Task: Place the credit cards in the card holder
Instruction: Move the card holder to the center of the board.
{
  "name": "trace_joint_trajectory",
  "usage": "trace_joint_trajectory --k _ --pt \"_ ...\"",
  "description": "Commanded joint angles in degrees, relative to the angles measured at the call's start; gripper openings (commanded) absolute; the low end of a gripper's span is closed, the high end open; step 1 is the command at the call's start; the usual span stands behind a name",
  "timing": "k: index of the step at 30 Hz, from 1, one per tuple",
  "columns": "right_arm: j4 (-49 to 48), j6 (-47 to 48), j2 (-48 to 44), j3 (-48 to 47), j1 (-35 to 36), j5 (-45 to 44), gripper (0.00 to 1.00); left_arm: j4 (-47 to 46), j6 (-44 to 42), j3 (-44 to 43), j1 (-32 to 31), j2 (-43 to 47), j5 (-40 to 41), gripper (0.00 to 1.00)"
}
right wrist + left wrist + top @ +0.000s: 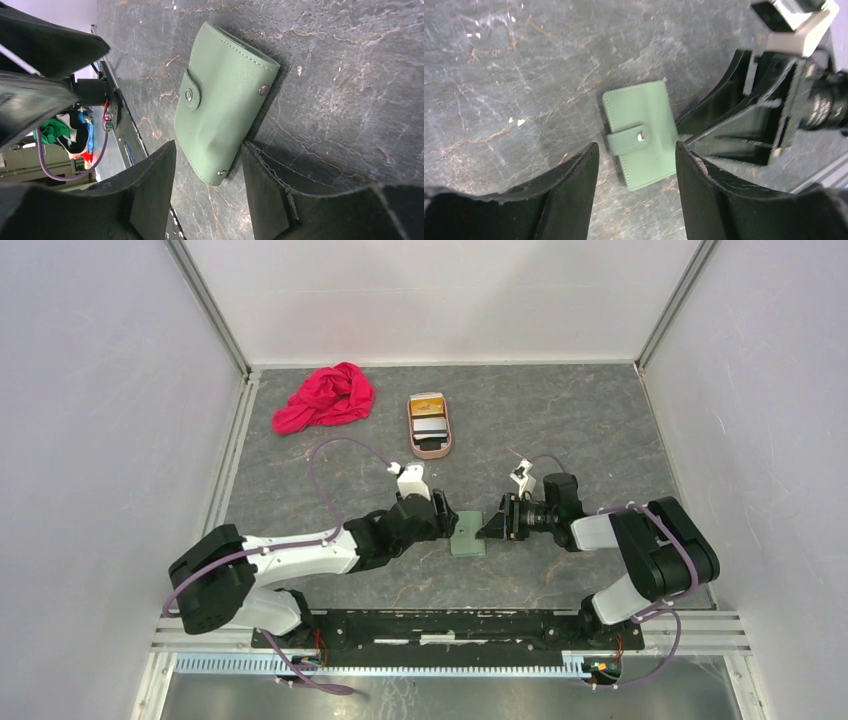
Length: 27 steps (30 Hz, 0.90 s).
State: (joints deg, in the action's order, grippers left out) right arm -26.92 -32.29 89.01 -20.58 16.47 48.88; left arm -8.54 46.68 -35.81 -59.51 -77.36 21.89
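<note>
Credit cards (430, 418) lie stacked in the pinkish-tan oval tray (432, 454) at the upper middle of the overhead view, an orange-gold one at the far end and grey ones below it, so by our reading none has reached the card holder (468, 538). That sage-green holder lies flat on the dark stone-patterned table (580, 420) at the centre of the view, well apart from the tray. It is folded shut, with its snap tab (630, 140) fastened across the front. The left gripper (450, 522) sits at its left side and the right gripper (492, 526) at its right, each with jaws partly open, the left still held above the holder and the right straddling one end. In the left wrist view, table shows between fingers and leather. In the right wrist view the gaps are slim, and we cannot rule out contact. We judge the task barely begun: the holder must be unsnapped and opened, then each card carried over and slid into a pocket. A red cloth (325, 398) lies in the upper left.
</note>
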Motion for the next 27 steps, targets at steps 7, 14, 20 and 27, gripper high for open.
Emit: trace_joint_trajectory --k 7,14,20,27 --pt "4.0 6.1 2.0 -1.4 0.2 -4.7 0.61 14.7 4.6 -14.7 -1.4 -3.5 8.2 0.67" --pt "1.4 5.0 -1.8 1.1 -1.9 -6.0 0.61 6.7 9.9 -5.4 -1.4 -2.2 6.5 0.64" --pt "-0.1 0.0 4.2 1.4 -2.6 -4.0 0.60 4.6 7.6 -7.5 -1.0 -7.4 6.5 0.66" --pt "0.1 0.4 3.8 1.3 -2.3 -4.5 0.59 2.8 9.7 -8.8 1.7 -13.2 4.5 0.63"
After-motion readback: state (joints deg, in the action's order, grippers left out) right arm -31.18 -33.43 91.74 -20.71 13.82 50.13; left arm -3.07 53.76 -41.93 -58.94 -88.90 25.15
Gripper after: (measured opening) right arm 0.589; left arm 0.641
